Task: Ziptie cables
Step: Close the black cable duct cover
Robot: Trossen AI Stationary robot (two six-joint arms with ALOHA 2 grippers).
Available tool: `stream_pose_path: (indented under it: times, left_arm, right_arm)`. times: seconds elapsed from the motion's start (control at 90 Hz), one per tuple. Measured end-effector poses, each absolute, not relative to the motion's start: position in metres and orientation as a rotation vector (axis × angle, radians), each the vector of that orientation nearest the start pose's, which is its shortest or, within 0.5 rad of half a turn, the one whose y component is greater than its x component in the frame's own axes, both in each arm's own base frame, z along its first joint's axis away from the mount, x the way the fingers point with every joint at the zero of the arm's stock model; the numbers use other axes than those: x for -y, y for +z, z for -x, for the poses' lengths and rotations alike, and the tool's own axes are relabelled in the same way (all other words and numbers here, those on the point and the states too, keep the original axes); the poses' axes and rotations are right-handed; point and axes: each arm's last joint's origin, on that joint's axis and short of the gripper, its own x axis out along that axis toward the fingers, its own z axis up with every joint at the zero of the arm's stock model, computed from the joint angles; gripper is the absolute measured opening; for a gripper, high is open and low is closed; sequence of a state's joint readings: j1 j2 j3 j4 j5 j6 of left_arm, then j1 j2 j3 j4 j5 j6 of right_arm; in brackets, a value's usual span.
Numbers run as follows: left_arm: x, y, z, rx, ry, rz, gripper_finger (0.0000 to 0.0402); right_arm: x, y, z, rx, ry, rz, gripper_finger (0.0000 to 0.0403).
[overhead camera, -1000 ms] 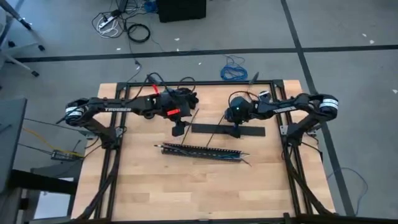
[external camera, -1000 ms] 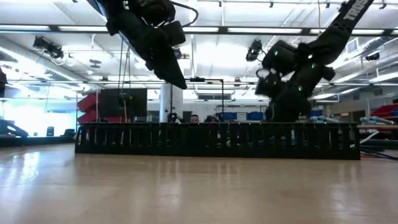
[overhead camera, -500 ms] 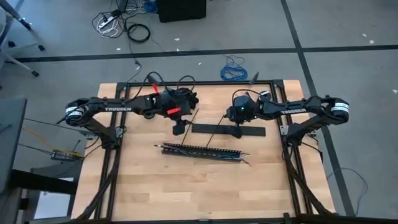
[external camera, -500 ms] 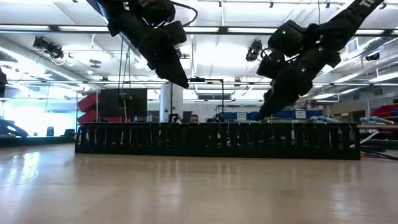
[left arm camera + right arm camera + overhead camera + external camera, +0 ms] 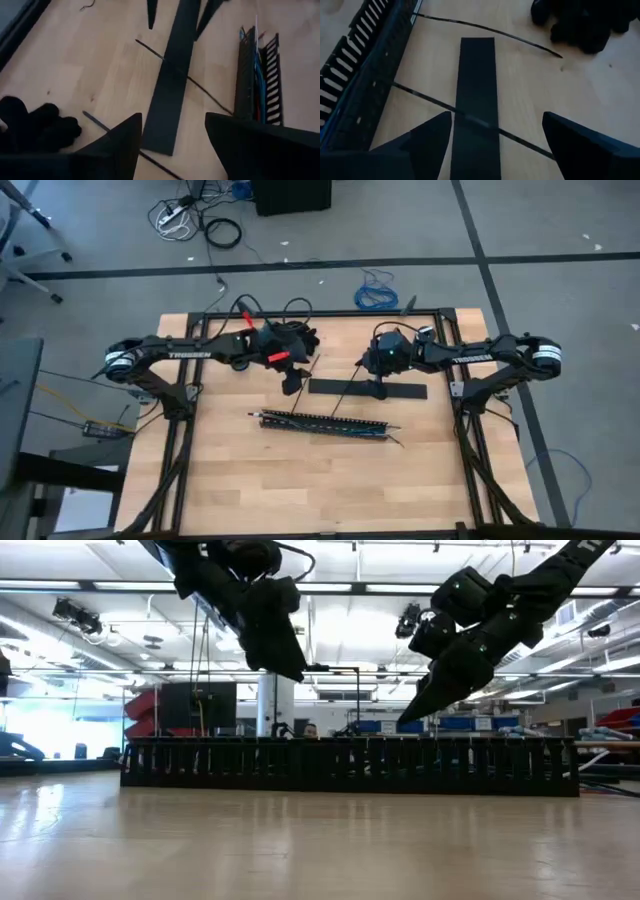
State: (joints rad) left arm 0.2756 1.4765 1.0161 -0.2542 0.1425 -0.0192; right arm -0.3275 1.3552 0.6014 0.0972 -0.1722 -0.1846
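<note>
- Two arms reach in over the wooden table [image 5: 300, 480], one from each side, both raised above it.
- The left gripper [image 5: 291, 381] hangs near the back of the table, left of centre. Its two fingers [image 5: 115, 145] stand wide apart and hold nothing.
- Just behind the left gripper lies a black bundle [image 5: 296, 336], lumpy and dark; what it is made of I cannot tell.
- One long slotted black tray [image 5: 325, 424] lies across the middle of the table, nearer the front than both grippers. In the low view it shows as a dark comb-like wall.
- The cables [image 5: 256, 75] lie inside that tray, running along it; blue and red strands show between the slots. Their number cannot be counted.
- One flat black strip [image 5: 366, 388] lies behind the tray, beneath the right gripper.
- Two thin black zip ties [image 5: 485, 27] lie on the wood; one crosses the flat strip slantwise.
- The right gripper [image 5: 378, 388] hovers over the flat strip. Its fingers [image 5: 420, 140] are spread wide, empty.
</note>
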Motion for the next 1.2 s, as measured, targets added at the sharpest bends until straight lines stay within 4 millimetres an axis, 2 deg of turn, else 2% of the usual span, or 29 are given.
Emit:
stream_pose_path:
  times: [0.144,0.378,0.744,1.2]
  left_arm:
    - [-0.081,0.248,-0.304,-0.691,0.156,0.204,0.0213]
    - [-0.082,0.25,-0.305,-0.678,0.152,0.169,0.0213]
    - [-0.082,0.25,-0.305,-0.667,0.166,0.166,0.0213]
    - [-0.083,0.253,-0.307,-0.636,0.165,0.156,0.0213]
  right_arm:
    - [0.079,0.18,-0.248,-0.636,-0.092,0.019,0.0308]
    - [0.08,0.182,-0.249,-0.612,-0.113,0.02,0.0308]
    - [0.085,0.196,-0.256,-0.455,-0.143,0.073,0.0307]
    - [0.085,0.184,-0.249,-0.593,-0.136,0.034,0.0307]
